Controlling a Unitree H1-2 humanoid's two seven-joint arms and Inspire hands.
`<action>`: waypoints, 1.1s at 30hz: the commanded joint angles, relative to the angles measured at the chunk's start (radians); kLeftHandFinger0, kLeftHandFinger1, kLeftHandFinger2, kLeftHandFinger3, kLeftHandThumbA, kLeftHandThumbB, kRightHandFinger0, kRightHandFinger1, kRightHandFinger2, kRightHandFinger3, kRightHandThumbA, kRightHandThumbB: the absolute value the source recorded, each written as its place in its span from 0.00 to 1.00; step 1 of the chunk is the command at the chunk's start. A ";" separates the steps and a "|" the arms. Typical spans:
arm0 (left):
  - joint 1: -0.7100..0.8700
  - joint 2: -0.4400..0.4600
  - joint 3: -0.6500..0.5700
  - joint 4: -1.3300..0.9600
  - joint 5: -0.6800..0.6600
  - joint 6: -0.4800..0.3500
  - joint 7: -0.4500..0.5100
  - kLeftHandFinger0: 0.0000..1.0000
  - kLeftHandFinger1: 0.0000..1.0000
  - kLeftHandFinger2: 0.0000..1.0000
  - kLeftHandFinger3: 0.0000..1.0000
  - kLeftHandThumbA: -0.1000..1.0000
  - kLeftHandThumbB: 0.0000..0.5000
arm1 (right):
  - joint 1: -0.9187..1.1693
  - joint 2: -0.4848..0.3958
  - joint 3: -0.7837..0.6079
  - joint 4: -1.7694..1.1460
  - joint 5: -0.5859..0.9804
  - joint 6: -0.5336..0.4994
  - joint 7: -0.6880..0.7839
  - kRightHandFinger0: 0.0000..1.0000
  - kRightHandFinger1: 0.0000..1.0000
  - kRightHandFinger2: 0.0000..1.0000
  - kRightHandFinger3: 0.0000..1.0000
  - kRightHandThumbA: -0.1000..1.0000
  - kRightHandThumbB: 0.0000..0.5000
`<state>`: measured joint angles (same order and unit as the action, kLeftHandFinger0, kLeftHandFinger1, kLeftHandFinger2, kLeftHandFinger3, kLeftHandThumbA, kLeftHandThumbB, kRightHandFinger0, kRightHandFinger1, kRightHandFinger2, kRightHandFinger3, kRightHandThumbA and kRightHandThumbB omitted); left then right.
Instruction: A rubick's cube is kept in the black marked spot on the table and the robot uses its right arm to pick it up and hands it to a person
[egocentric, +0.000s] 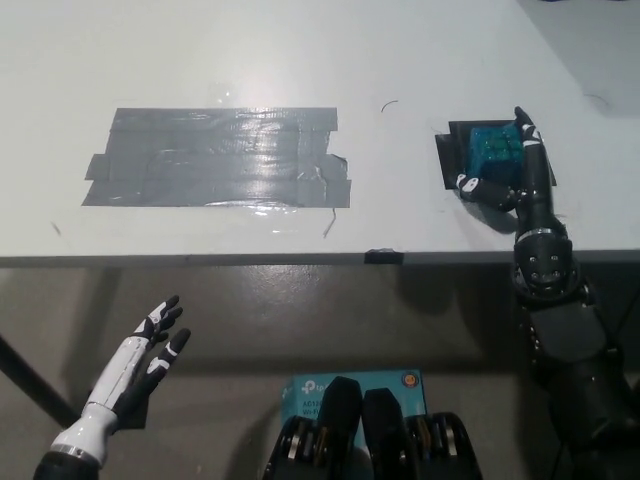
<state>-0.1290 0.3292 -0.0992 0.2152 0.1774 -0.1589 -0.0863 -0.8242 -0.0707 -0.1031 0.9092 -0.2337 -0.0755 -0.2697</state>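
"tp-link" lettering shows, on the blue box (355, 392) below the table (300, 60).

We see a teal-blue cube (494, 149), its top cut into small squares by dark lines, on a black square (448, 160) of a pale grey-white table (200, 50). A wide patch of shiny grey tape (220, 157) crosses that table. Our right hand (515, 175) is black with white tips, and our left hand (145, 362) white with black.
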 joint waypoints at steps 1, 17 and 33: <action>-0.022 0.008 0.010 -0.028 0.003 -0.023 -0.005 1.00 1.00 1.00 1.00 0.87 0.24 | -0.077 -0.012 -0.025 0.086 0.069 -0.060 -0.018 1.00 1.00 1.00 1.00 0.89 1.00; -0.030 0.006 0.012 -0.026 -0.004 -0.024 -0.007 1.00 1.00 1.00 1.00 0.86 0.22 | -0.140 -0.022 -0.037 0.187 0.129 0.020 0.038 0.10 0.20 0.35 0.43 0.32 0.61; -0.046 0.011 0.012 -0.025 0.001 -0.028 -0.007 1.00 1.00 1.00 1.00 0.87 0.22 | -0.116 -0.036 0.129 0.177 0.085 0.077 0.084 0.09 0.61 0.88 0.80 0.00 0.44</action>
<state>-0.1524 0.3292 -0.0986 0.2153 0.1762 -0.1592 -0.0867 -0.9409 -0.1235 0.0194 1.0904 -0.1628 -0.0326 -0.2334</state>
